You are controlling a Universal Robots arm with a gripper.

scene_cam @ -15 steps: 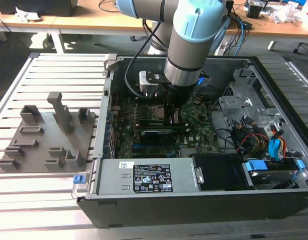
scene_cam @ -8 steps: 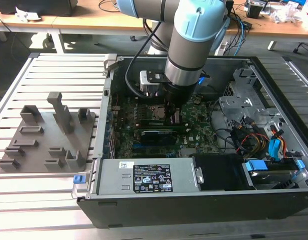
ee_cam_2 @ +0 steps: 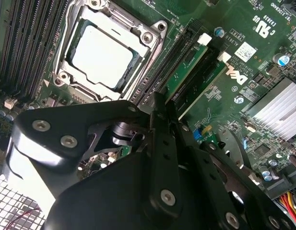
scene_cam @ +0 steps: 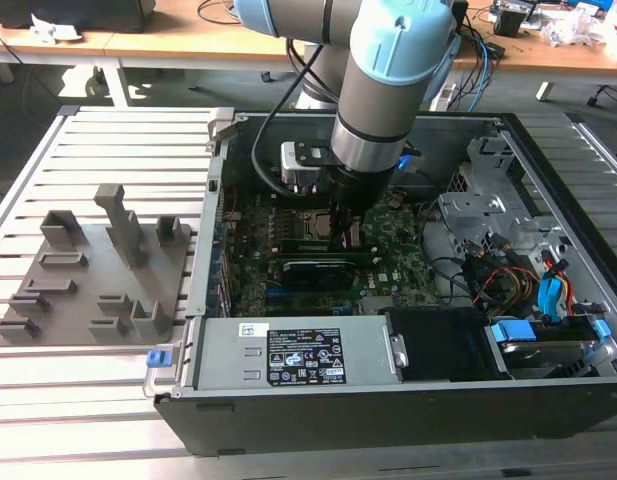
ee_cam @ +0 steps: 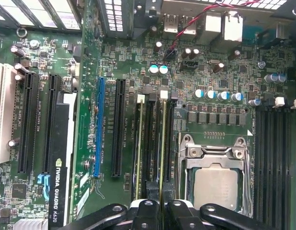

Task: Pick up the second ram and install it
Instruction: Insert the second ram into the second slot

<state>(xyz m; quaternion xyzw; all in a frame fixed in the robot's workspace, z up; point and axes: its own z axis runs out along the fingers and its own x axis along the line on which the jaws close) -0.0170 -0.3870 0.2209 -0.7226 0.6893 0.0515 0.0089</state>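
Tool [ee_cam: 160,203] clamped on the second ram [ee_cam: 161,143] | stick upright in a motherboard [ee_cam: 119,57] slot beside the processor socket [ee_cam: 215,182] | inside open computer case [scene_cam: 548,180]

A slatted metal table [scene_cam: 118,140] carries everything here. An open computer case [scene_cam: 548,400] lies flat on it, right under the fingers [scene_cam: 340,238], with its inside facing up. Well off to the exterior view's left of the fingers, a grey holder tray [scene_cam: 88,275] rests on the slats beside the case.
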